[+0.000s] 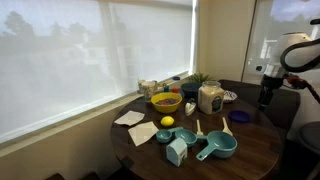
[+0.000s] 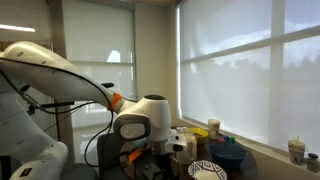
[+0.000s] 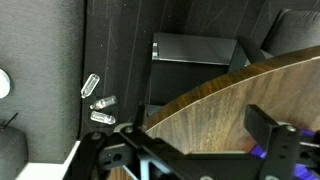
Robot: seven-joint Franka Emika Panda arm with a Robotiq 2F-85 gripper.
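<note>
Robotiq gripper point(image 1: 266, 97) hangs spread and empty above the edge of the round wooden table point(image 1: 255, 150), just beside a small dark-blue plate point(image 1: 241, 117) and near a lidded jar point(image 1: 210, 97). The plate, probably light rigid plastic, looks slick; its rim offers the surest hold.

The arm point(image 1: 298, 52) runs off an exterior view's right edge. The wrist view crops the tool point(image 3: 185, 140) at its bottom edge and the surface point(image 3: 215, 100) at its right.
</note>
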